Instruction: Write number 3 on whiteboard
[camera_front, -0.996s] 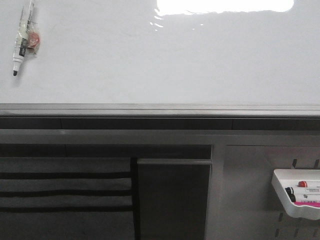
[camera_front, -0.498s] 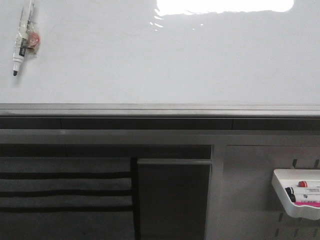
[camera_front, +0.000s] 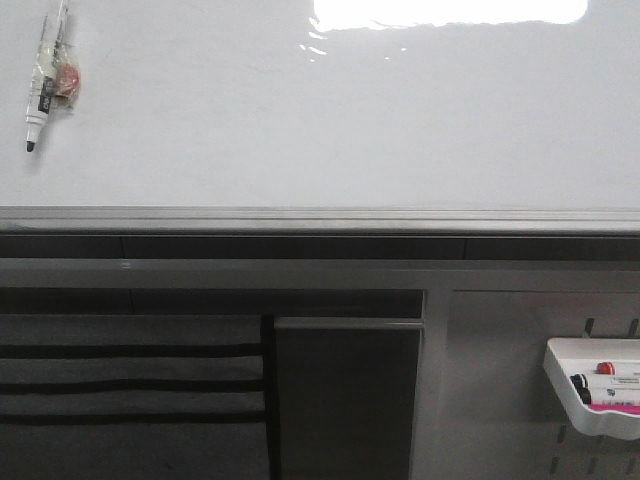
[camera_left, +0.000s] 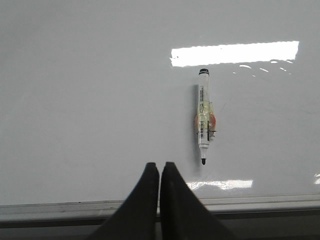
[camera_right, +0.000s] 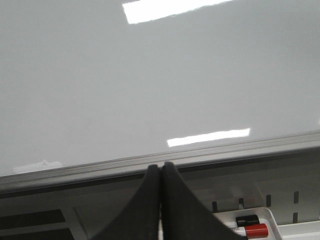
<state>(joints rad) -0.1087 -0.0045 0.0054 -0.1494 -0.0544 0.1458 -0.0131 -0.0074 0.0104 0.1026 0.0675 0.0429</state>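
The whiteboard (camera_front: 330, 120) is glossy white, fills the upper part of the front view, and bears no writing; no number 3 shows on it. A black-tipped marker (camera_front: 45, 85) with tape round its body lies on the board at the far left, tip pointing toward the grey edge rail (camera_front: 320, 218). In the left wrist view the marker (camera_left: 204, 120) lies a little to the side of my left gripper (camera_left: 159, 165), which is shut and empty over the board near the rail. My right gripper (camera_right: 160, 167) is shut and empty, at the board's rail (camera_right: 200, 155). Neither gripper shows in the front view.
Below the rail, a grey pegboard panel (camera_front: 500, 380) carries a white tray (camera_front: 590, 400) holding red, black and pink markers; the right wrist view also shows that tray (camera_right: 260, 232). A dark panel (camera_front: 345, 400) and striped grey slats (camera_front: 130, 390) sit lower left. Light glare (camera_front: 450, 12) marks the board.
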